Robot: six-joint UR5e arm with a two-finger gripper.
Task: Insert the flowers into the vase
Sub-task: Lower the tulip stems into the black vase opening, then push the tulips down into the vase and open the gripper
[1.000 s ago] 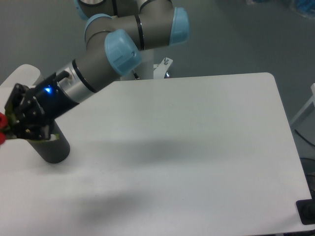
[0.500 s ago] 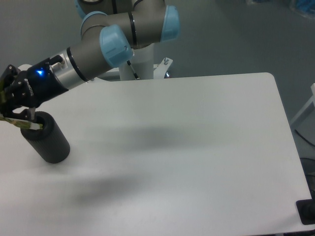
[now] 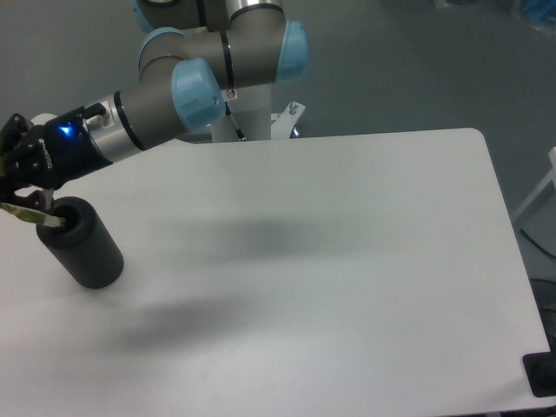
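- Far at the left edge of the view, my gripper [image 3: 19, 187] hangs just above and to the left of the vase [image 3: 81, 242], near its top rim.
- I cannot tell whether my fingers are spread or pressed together; they are dark and partly cut off by the frame edge.
- Only a thin, pale green strip of the flowers [image 3: 33, 215] shows, reaching from under my gripper to the vase's mouth; no red buds are visible.
- My arm [image 3: 156, 113], grey with light blue joint caps, stretches in from the top centre, a small blue light glowing near the wrist.
- The vase stands on a white table [image 3: 330, 261] with rounded corners, near its left side, leaning slightly in this view.
- Beyond the table lies a grey floor.
- The vase is a matte black, thick-walled cylinder, taller than wide.
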